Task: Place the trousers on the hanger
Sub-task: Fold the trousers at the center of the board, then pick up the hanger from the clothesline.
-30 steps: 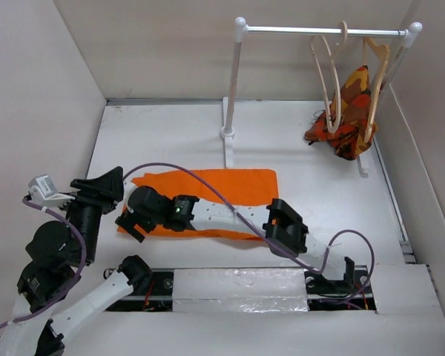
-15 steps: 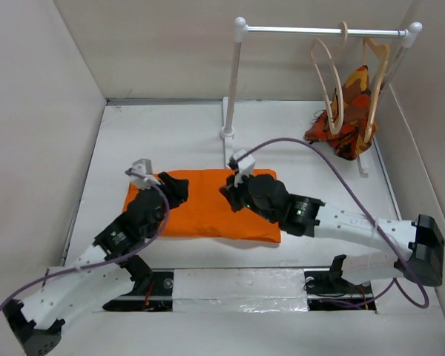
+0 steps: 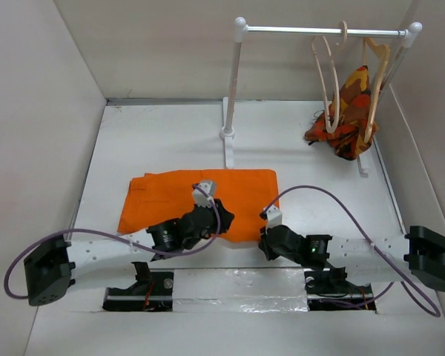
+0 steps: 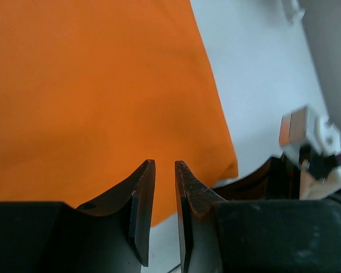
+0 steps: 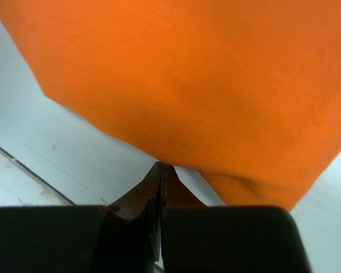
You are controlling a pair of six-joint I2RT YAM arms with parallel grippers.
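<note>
**Folded trousers on the worktop, both grippers at their near edge**

The trousers [image 3: 200, 189] lie flat on the worktop [image 3: 163, 133], folded into one oblong. They sit about midway between the far and near edges, closer to the left edge than the right. Their long axis runs left to right, parallel to the near edge. The two legs cannot be told apart in the fold, nor which short end is the waist. Part of the near long edge is hidden under the left gripper [image 3: 224, 217] and its wrist. The near right corner lies just beside the right gripper [image 3: 262, 236]. In both wrist views the cloth runs out of frame, so only its near edge and right corner show.

Left gripper: fingers a narrow slit apart, nothing between them, over the cloth close to its near edge. Right gripper: fingers pressed together, tips at the near edge of the cloth; whether a fold is caught between them cannot be told.

The hanger [image 3: 327, 81] hangs by its hook on the rail [image 3: 297, 30] at the far right corner, well apart from the trousers. It is beside a tan wooden hanger [image 3: 377, 70]. A patterned garment [image 3: 345, 119] hangs there too, from which of the two cannot be told
</note>
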